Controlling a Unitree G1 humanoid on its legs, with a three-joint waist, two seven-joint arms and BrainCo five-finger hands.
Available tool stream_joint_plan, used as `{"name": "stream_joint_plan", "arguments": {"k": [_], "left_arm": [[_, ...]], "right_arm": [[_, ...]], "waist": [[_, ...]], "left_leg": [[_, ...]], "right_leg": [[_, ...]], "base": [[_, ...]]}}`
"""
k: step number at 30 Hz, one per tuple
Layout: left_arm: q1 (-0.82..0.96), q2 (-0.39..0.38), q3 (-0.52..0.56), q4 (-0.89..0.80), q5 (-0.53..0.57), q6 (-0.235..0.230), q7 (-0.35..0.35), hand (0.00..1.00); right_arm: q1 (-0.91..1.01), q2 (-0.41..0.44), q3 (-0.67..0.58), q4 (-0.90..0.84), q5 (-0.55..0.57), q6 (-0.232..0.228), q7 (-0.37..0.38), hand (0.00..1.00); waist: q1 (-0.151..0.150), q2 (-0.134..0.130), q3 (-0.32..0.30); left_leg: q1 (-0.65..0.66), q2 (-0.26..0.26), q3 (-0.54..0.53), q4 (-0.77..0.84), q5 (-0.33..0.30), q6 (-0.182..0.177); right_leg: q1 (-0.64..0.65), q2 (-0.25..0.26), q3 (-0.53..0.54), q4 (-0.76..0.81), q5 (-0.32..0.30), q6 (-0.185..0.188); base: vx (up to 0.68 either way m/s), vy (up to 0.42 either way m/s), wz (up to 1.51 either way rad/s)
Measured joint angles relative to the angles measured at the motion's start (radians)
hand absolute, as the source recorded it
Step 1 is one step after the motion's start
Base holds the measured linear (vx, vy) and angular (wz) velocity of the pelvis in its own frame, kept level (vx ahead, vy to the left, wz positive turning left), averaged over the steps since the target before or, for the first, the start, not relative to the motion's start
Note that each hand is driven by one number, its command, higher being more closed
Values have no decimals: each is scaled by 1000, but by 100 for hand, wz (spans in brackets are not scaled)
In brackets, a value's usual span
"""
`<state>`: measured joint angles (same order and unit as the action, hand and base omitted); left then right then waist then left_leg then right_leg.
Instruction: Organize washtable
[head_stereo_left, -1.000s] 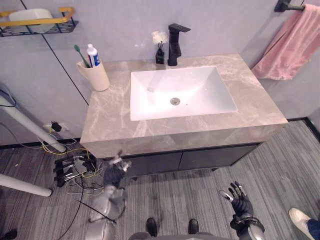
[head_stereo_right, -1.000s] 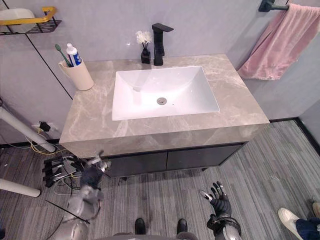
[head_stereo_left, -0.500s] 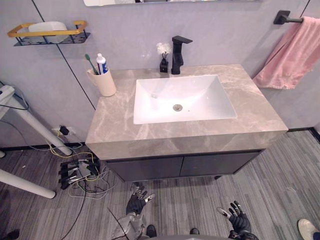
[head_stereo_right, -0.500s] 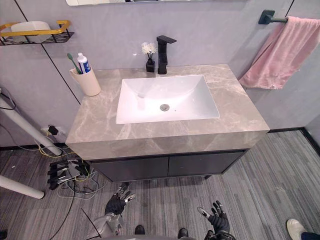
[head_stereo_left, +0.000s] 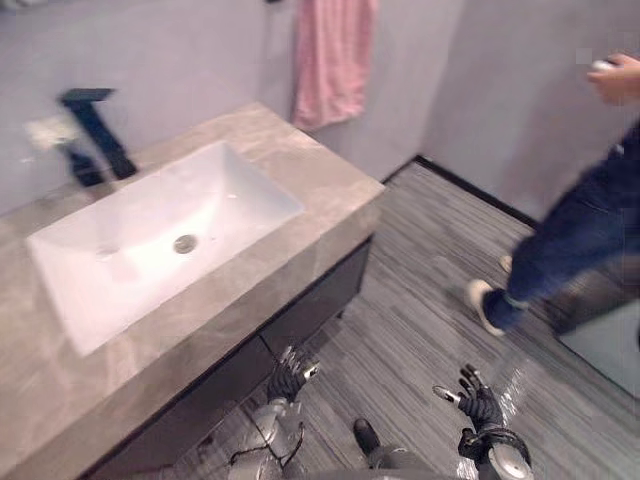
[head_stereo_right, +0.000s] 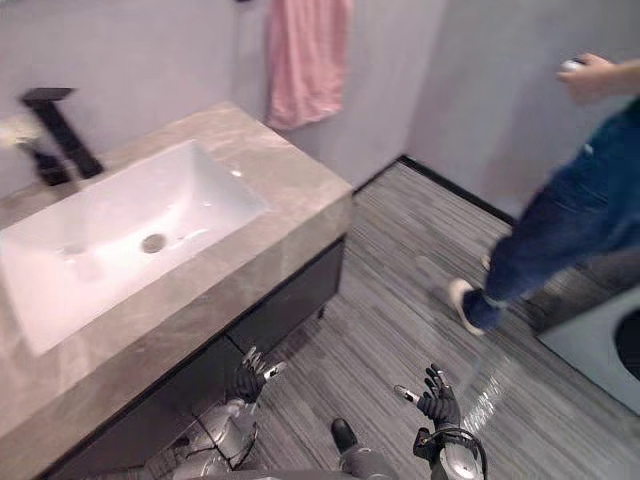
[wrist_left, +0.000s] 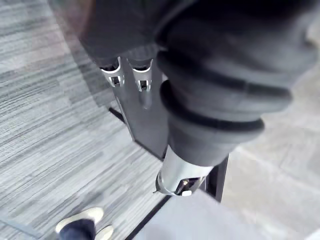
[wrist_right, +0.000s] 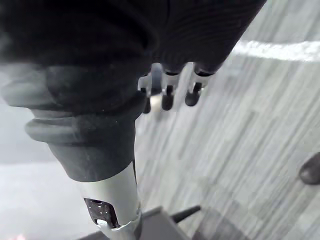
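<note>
The grey marble washtable (head_stereo_left: 335, 195) runs along the left, with a white sink (head_stereo_left: 150, 235) set in it. A black faucet (head_stereo_left: 95, 125) and a small vase of white flowers (head_stereo_left: 50, 135) stand behind the basin. My left hand (head_stereo_left: 290, 372) hangs low in front of the dark cabinet, fingers (wrist_left: 131, 75) straight and holding nothing. My right hand (head_stereo_left: 478, 405) hangs over the floor further right, its fingers (wrist_right: 169, 94) spread and empty too.
A pink towel (head_stereo_left: 330, 55) hangs on the wall past the washtable's far end. A person in blue trousers (head_stereo_left: 575, 235) stands on the striped grey floor at the right, one white shoe (head_stereo_left: 485, 305) forward, holding a small object in a raised hand (head_stereo_left: 615, 78).
The camera has swung to the right: the cup with the toothbrush has left the picture and a person has come into it. Both hands stay low and open.
</note>
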<state>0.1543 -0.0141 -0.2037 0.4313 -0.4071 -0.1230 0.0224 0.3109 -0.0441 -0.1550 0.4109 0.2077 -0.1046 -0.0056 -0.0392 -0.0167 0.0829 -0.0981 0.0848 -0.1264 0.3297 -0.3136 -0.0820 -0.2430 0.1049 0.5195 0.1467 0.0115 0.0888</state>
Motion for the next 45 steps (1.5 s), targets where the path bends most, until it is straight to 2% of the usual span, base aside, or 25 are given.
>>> {"name": "stream_joint_plan", "arguments": {"k": [3,7,8,9,10,11,12,13,15,17,19,22,23,24,26,28,33,35,38,39,40,41,42,43,45], "left_arm": [[8,11,0,-2,37,-1,1,0],[41,6,3,-40,65,2,5,0],[42,6,5,-43,65,2,7,0],[43,6,16,-48,65,2,10,0],[45,8,25,-54,66,4,20,0],[46,12,32,-62,66,5,23,0],[48,17,53,-78,66,7,25,0],[48,20,67,-88,66,12,25,0],[71,20,101,-131,66,27,24,0],[75,17,140,-174,66,26,26,0],[58,12,189,-186,65,26,30,0],[20,-8,253,-183,45,25,90,0],[24,-19,267,-179,43,24,100,0],[25,-24,273,-169,43,19,111,0],[23,-35,243,-153,43,16,112,0],[40,-43,212,-151,43,15,110,0],[51,-29,208,-150,43,16,109,0],[55,-21,204,-150,46,17,106,0],[49,-13,211,-148,56,18,91,0],[54,-8,222,-146,60,20,91,0],[67,-12,243,-147,65,20,91,0],[73,-15,255,-147,65,20,92,0],[88,-11,272,-148,65,20,93,0],[93,-11,275,-148,66,19,93,0],[105,-14,273,-149,65,18,94,0]], "right_arm": [[25,60,9,0,65,0,-11,0],[27,95,18,-37,96,4,-12,0],[24,97,20,-54,96,3,-12,0],[19,93,29,-90,96,2,-13,0],[6,88,34,-130,96,2,-13,0],[-2,87,37,-155,96,2,-13,0],[-15,87,44,-197,96,-2,-17,0],[-9,89,42,-235,96,-3,-18,0],[-9,88,38,-251,95,-8,-18,0],[-27,79,38,-250,82,-8,-19,0],[-75,64,41,-226,62,-14,-22,0],[-144,46,60,-138,61,-13,-46,0],[-147,49,67,-142,71,-15,-48,0],[-147,59,72,-141,83,-19,-46,0],[-134,62,45,-140,103,-21,-35,0],[-86,60,29,-121,107,-21,-29,0],[-28,102,-18,-120,137,-3,-37,0],[-19,108,-22,-120,150,-2,-36,0],[-25,107,-16,-120,157,-2,-31,0],[-34,106,-7,-121,157,-2,-27,0],[-40,106,0,-126,156,-4,-19,0],[-40,106,3,-132,156,-4,-16,0],[-39,105,10,-130,157,-6,-14,0],[-40,107,11,-127,157,-7,-14,0],[-48,94,6,-100,157,-2,-13,0]], "waist": [[0,-18,3],[11,-10,15],[16,-11,21],[25,-17,28],[35,-14,35],[35,-10,43],[38,-1,64],[41,-5,64],[31,-12,58],[29,-26,46],[19,-16,30],[2,-5,30],[3,-13,32],[3,-22,35],[-9,-40,42],[-10,-30,19],[-58,-20,10],[-58,-19,11],[-58,-24,17],[-55,-23,21],[-54,-7,28],[-53,3,33],[-44,-4,39],[-30,2,37],[-1,15,38]], "left_leg": [[37,-15,99,0,-14,24],[56,-28,234,19,-45,65],[55,-26,256,27,-54,72],[36,-18,310,56,-72,82],[12,2,365,69,-75,87],[3,14,390,66,-72,94],[-3,39,453,60,-65,105],[8,54,503,51,-63,108],[57,57,581,35,-63,109],[93,48,644,2,-63,109],[94,54,709,-26,-57,99],[110,69,799,-22,-25,64],[100,80,800,64,-22,71],[104,73,791,58,-37,61],[86,45,783,-67,-26,57],[95,35,787,-168,113,65],[118,-2,792,-191,115,71],[142,-6,812,-189,115,71],[125,27,838,-67,95,90],[90,83,850,88,72,110],[53,146,824,263,62,137],[31,175,776,350,69,171],[-39,175,644,473,81,223],[-60,157,553,484,51,195],[-103,81,235,383,-37,100]], "right_leg": [[13,-15,79,-17,12,18],[10,-18,144,-37,43,27],[9,-18,151,-48,51,22],[-1,-22,165,-90,55,-45],[-37,-30,86,-123,25,-192],[-65,-31,7,-114,6,-197],[-134,-56,-211,-12,8,-133],[-171,-71,-394,145,-14,-114],[-153,-111,-562,409,-107,-126],[-110,-136,-670,402,-164,-126],[-78,-106,-693,234,-152,-110],[4,-53,-647,25,-64,-125],[39,-57,-594,2,-54,-132],[57,-68,-560,2,-54,-132],[96,-110,-534,-4,-51,-127],[134,-121,-518,-41,-36,-88],[168,-151,-510,-108,-5,-46],[185,-155,-485,-114,-2,-44],[179,-148,-446,-97,-11,-47],[175,-138,-409,-80,-16,-47],[184,-114,-363,-70,-17,-47],[193,-99,-332,-65,-19,-52],[195,-92,-251,-46,-42,-81],[190,-84,-207,-43,-49,-72],[169,-50,-61,-39,-63,-49]], "base": [[-17,177,-88],[-21,122,-90],[-107,90,-114],[-139,80,-139],[-143,71,-146],[-138,61,-151],[-49,34,-144],[-8,24,-140],[79,6,-115],[81,-36,-136],[100,-82,-130],[148,-44,-113],[181,0,-91],[168,14,-85],[106,53,-41],[125,93,-39],[69,112,-9],[26,76,-25],[21,-16,-42],[78,-92,-101],[93,-83,-122],[95,-27,-165],[74,76,-158],[65,196,-209],[-40,290,-199]]}}
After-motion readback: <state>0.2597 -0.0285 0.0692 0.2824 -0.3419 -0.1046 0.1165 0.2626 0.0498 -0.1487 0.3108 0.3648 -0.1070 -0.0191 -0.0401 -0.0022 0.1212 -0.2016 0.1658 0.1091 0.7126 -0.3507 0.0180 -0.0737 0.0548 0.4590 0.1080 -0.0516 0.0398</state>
